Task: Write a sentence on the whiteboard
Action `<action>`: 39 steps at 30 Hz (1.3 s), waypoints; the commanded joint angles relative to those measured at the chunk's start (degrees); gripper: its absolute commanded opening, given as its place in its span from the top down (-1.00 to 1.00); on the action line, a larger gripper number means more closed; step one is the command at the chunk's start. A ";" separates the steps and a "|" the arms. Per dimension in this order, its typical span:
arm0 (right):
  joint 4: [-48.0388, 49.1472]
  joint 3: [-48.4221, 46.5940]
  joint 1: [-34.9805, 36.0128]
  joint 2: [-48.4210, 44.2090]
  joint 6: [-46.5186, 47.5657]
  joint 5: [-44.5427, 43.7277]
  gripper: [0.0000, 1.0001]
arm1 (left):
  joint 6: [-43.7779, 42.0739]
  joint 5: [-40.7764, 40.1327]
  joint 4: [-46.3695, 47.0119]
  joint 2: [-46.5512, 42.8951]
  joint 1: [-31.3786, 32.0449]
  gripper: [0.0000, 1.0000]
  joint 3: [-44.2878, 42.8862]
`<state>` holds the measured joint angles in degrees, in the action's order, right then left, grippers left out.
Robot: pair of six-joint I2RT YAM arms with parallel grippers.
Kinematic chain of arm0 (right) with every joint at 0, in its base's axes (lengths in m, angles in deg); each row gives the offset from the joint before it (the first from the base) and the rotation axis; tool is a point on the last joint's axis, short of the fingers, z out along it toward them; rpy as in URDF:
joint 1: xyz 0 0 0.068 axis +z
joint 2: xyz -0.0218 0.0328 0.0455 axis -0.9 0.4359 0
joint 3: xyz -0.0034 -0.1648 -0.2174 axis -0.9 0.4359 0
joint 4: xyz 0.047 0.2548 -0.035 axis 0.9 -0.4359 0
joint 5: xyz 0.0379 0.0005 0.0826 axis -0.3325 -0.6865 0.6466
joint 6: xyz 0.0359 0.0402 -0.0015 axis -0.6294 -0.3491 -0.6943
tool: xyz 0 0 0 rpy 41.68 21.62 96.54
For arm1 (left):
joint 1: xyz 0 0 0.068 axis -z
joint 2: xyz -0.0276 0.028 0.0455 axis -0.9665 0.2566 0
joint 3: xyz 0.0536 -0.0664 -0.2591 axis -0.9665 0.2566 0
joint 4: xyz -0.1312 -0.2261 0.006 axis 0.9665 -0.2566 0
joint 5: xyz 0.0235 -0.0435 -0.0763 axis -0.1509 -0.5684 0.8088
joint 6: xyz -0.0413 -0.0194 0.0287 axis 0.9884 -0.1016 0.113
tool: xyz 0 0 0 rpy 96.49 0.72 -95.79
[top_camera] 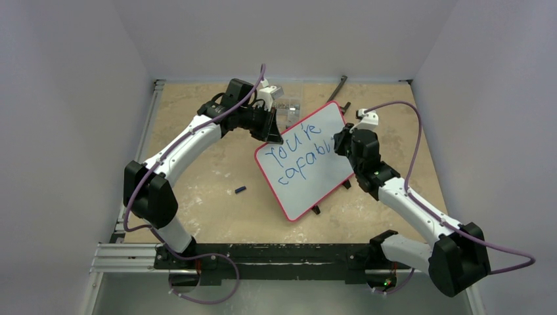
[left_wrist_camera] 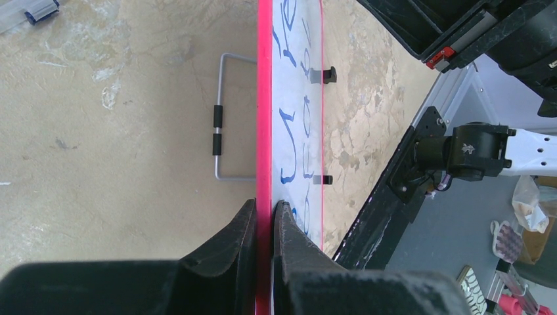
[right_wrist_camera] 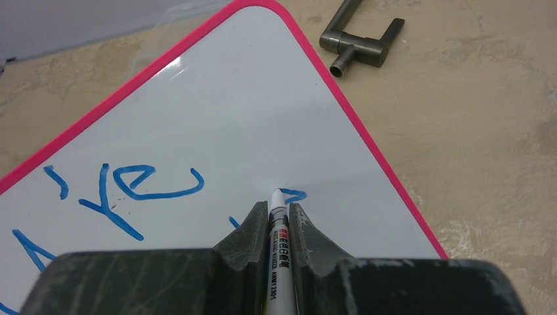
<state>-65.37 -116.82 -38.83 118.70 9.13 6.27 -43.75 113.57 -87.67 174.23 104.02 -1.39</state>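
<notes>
The whiteboard (top_camera: pixel 309 174), white with a red frame, stands tilted at the table's middle. The sentence (top_camera: pixel 303 156) in blue reads "You're" over "capabl". My left gripper (top_camera: pixel 272 134) is shut on the board's upper left edge; in the left wrist view its fingers (left_wrist_camera: pixel 244 220) pinch the red frame (left_wrist_camera: pixel 264 98) edge-on. My right gripper (right_wrist_camera: pixel 279 205) is shut on a white marker (right_wrist_camera: pixel 278 243). The marker's tip touches the whiteboard (right_wrist_camera: pixel 230 105) at a fresh blue stroke (right_wrist_camera: pixel 294 194), right of the "re" (right_wrist_camera: pixel 131 187). In the top view that gripper (top_camera: pixel 341 143) covers the second line's end.
A small dark marker cap (top_camera: pixel 240 189) lies on the table left of the board. A dark metal handle (right_wrist_camera: pixel 361 39) lies beyond the board's far corner, and a clear plastic item (top_camera: pixel 289 105) lies behind it. A wire stand (left_wrist_camera: pixel 220 118) sits behind the board. The black rail (top_camera: pixel 276 252) runs along the near edge.
</notes>
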 commanded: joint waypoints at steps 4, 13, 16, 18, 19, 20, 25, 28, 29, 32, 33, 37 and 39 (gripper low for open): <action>1.09 1.06 0.10 -1.08 -2.07 3.75 1.00 | -3.03 -3.63 2.48 -1.77 -0.45 1.00 -0.12; -0.47 6.70 0.11 -4.77 -3.85 3.83 1.00 | -3.03 -3.87 2.43 -2.01 -0.41 1.00 -0.08; -1.46 7.03 0.12 -4.99 -3.42 0.84 1.00 | -3.04 -3.86 2.53 -2.10 -0.41 1.00 0.04; -1.84 6.55 0.11 -4.46 -3.31 -0.43 1.00 | -3.03 -3.74 2.49 -2.02 -0.41 1.00 -0.08; -2.01 6.21 0.09 -4.02 -3.26 -1.14 1.00 | -3.03 -3.73 2.52 -2.08 -0.41 1.00 -0.08; -2.28 5.82 0.08 -3.48 -3.30 -2.06 1.00 | -3.03 -3.72 2.44 -2.12 -0.45 1.00 0.03; -3.49 3.09 -0.73 -1.01 -2.57 -5.40 1.00 | -3.11 -3.85 2.46 -2.36 -0.42 1.00 0.10; -3.87 1.51 -1.69 0.07 -1.81 -6.06 1.00 | -3.11 -3.72 2.47 -2.38 -0.42 1.00 0.01; -3.68 1.01 -1.77 0.16 -1.41 -6.06 1.00 | -3.11 -3.72 2.47 -2.42 -0.41 1.00 0.01; -3.35 -0.25 -1.85 -0.14 -0.44 -5.78 1.00 | -3.07 -3.72 2.54 -2.37 -0.41 1.00 0.11; -3.46 -0.53 -1.82 -0.47 -0.31 -5.61 1.00 | -3.06 -3.76 2.52 -2.41 -0.41 1.00 0.11; -5.28 -1.46 -1.77 -2.97 1.10 -7.04 1.00 | -2.87 -3.63 2.61 -2.47 -0.42 1.00 0.14; -5.98 -1.71 -1.82 -5.18 1.32 -6.51 1.00 | -2.81 -3.55 2.70 -2.47 -0.45 1.00 0.11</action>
<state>-70.26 -115.57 -40.76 117.59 8.74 0.64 -43.84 113.88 -87.54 174.23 104.04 -1.36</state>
